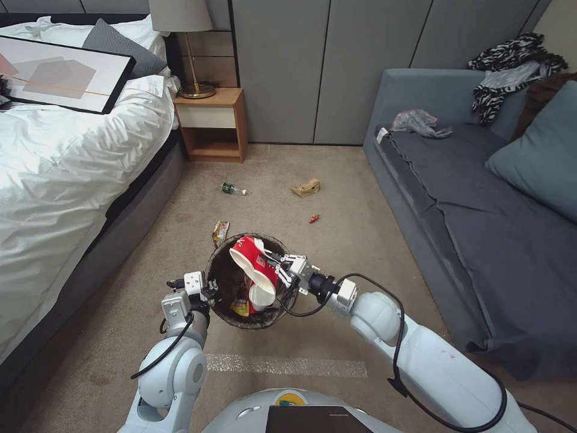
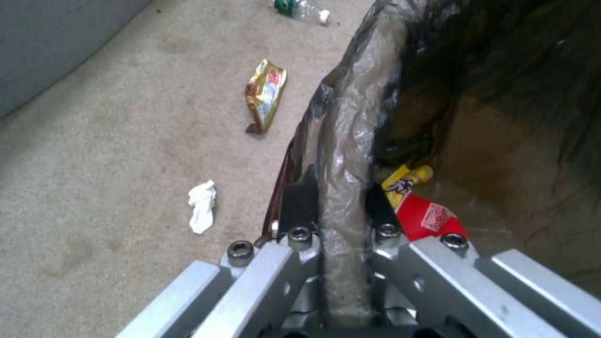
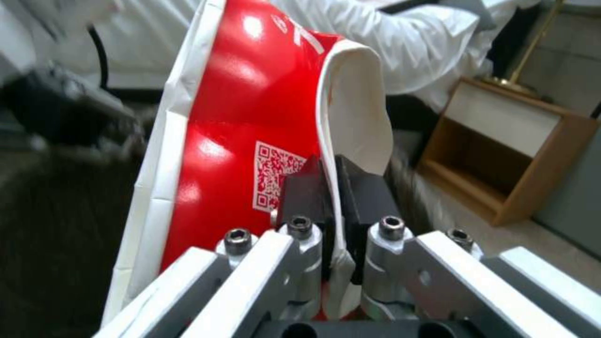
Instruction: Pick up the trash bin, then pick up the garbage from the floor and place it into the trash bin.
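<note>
The trash bin (image 1: pixel 259 321), round with a dark liner over its rim, hangs just above the carpet in front of me. My left gripper (image 1: pixel 211 293) is shut on the bin's near-left rim (image 2: pixel 350 117), one finger inside and one outside. My right gripper (image 1: pixel 277 272) is shut on the edge of a squashed red-and-white paper cup (image 1: pixel 252 261), held tilted over the bin's mouth (image 3: pixel 250 141). Yellow and red packets (image 2: pixel 414 203) lie inside the bin. Garbage on the floor: a yellow wrapper (image 1: pixel 220 233), a green-labelled bottle (image 1: pixel 229 188), a tan paper bag (image 1: pixel 306 187), a small red scrap (image 1: pixel 314 218) and a white tissue wad (image 2: pixel 202 213).
A bed (image 1: pixel 66 156) runs along the left and a grey sofa (image 1: pixel 475 198) along the right, with a carpet lane between them. A wooden nightstand (image 1: pixel 211 123) with a lamp stands at the far end. A grey plastic bag (image 1: pixel 418 123) lies on the sofa.
</note>
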`<state>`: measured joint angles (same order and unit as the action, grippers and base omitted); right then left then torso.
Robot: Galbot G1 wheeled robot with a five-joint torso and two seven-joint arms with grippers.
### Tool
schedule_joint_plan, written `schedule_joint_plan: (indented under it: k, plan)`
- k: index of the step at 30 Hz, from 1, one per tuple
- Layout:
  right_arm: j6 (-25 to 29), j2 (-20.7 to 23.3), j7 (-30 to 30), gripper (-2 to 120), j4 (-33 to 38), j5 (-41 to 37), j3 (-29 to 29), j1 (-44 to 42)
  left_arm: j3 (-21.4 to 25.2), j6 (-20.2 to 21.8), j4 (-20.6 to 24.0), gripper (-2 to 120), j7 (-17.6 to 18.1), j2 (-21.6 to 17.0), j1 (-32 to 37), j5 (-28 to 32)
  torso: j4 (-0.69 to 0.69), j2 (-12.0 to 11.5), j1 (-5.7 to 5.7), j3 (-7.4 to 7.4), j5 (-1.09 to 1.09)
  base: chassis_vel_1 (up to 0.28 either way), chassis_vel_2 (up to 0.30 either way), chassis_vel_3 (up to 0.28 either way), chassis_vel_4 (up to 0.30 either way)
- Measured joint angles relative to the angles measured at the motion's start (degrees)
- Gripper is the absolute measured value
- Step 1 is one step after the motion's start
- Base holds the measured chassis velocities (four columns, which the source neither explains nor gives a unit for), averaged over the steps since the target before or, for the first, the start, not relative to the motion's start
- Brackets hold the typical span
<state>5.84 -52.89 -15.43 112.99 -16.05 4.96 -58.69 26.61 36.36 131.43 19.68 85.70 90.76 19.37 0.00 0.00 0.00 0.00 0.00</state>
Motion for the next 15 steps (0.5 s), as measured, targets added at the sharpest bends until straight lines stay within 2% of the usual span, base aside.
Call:
schedule_joint_plan:
  k: [4,6,8,10,14,15]
  plan:
    - [0.1,-0.8,0.1,4,-3.2,2.0,1.4,0.2,0.0,0.0,0.0,0,0.0,0.1,0.0,0.0,0.00,0.0,0.00,0.00,0.00,0.000,0.000,0.000,0.000]
    - [-0.1,-0.8,0.2,14,-4.2,2.5,1.5,0.0,0.1,0.0,0.0,0,0.0,0.0,-0.2,0.0,0.00,0.0,0.00,0.00,0.00,0.000,0.000,0.000,0.000]
    - [-0.3,-0.8,0.4,17,-4.4,2.8,1.8,0.0,0.2,0.1,0.0,0,0.1,0.0,-0.3,0.0,0.00,0.0,0.00,0.00,0.00,0.000,0.000,0.000,0.000]
    - [-0.8,-0.7,0.4,28,-4.3,3.1,2.4,0.0,0.1,0.2,-0.1,0,0.2,0.0,-0.4,0.0,0.00,0.0,0.00,0.00,0.00,0.000,0.000,0.000,0.000]
    - [-1.0,-0.5,0.4,36,-4.2,3.4,2.8,-0.1,0.0,0.4,-0.2,0,0.2,0.0,-0.5,0.0,0.00,0.0,0.00,0.00,0.00,0.000,0.000,0.000,0.000]
    - [-1.0,-0.4,0.3,43,-4.1,3.7,3.0,-0.2,0.1,0.5,-0.2,0,0.2,0.0,-0.6,0.0,0.00,0.0,0.00,0.00,0.00,0.000,0.000,0.000,0.000]
